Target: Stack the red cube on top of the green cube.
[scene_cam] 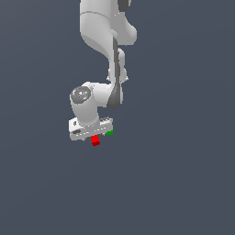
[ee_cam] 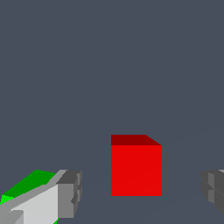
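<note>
The red cube (scene_cam: 95, 140) lies on the dark grey floor just below the white gripper (scene_cam: 94, 136) in the exterior view. In the wrist view the red cube (ee_cam: 136, 168) sits between the two grey fingertips (ee_cam: 70, 194), with gaps on both sides, so the gripper (ee_cam: 140, 192) is open around it and not touching. The green cube (scene_cam: 109, 132) shows only partly, behind the hand's edge on the exterior view's right. In the wrist view the green cube (ee_cam: 28, 183) is mostly hidden behind one finger.
The white arm (scene_cam: 103, 41) rises from the hand toward the top of the exterior view. The floor (scene_cam: 183, 174) is plain dark grey all around the cubes.
</note>
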You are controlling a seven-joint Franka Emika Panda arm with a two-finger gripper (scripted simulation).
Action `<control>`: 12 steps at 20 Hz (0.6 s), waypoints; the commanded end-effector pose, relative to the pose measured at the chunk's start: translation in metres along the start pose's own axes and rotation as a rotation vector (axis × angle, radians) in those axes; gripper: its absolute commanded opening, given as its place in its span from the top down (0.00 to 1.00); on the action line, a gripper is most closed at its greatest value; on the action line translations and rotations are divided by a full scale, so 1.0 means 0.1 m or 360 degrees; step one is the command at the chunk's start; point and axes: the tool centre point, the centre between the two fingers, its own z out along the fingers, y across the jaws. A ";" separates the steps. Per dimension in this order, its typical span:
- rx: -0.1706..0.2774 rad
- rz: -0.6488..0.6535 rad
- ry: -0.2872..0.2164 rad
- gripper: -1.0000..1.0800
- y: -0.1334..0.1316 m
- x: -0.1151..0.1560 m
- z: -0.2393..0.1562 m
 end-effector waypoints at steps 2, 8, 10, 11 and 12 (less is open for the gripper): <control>0.0001 0.0000 -0.0002 0.04 -0.01 -0.01 0.16; 0.0001 0.0001 -0.0002 0.04 -0.01 -0.01 0.40; 0.0001 0.0001 -0.0002 0.04 -0.01 0.00 0.42; 0.0001 0.0001 -0.0002 0.04 -0.01 0.00 0.42; 0.0001 0.0001 -0.0002 1.00 -0.01 0.00 0.42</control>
